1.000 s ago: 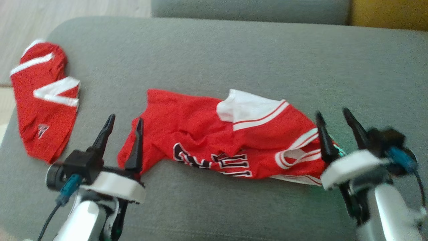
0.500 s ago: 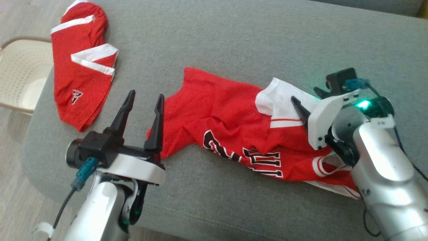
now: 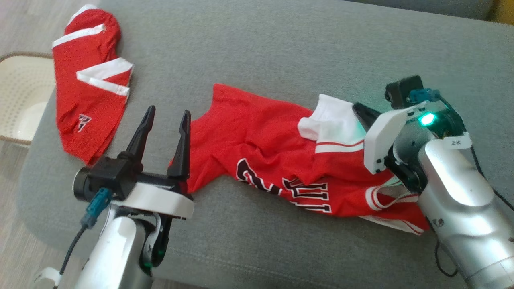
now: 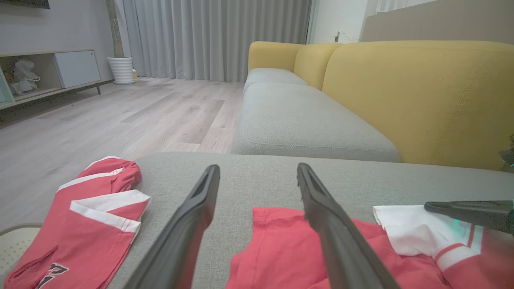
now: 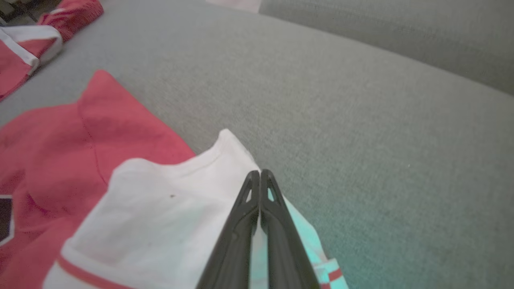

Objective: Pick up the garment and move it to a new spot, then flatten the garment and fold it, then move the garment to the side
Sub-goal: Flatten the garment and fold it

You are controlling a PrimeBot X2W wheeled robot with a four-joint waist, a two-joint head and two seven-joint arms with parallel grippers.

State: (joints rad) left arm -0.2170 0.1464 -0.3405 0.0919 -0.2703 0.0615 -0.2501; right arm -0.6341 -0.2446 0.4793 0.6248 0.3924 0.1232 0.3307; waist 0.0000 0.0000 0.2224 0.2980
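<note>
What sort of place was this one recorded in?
Most likely a home living room: a yellow-backed sofa with grey seat cushions, full-length grey curtains, and a wood-plank floor with a low cabinet along the wall.

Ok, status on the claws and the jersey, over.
Right claw shut at white part of jersey, grip unclear. Left claw open at its other end. Jersey crumpled on cushion. Shorts lie apart, nothing blocking.
</note>
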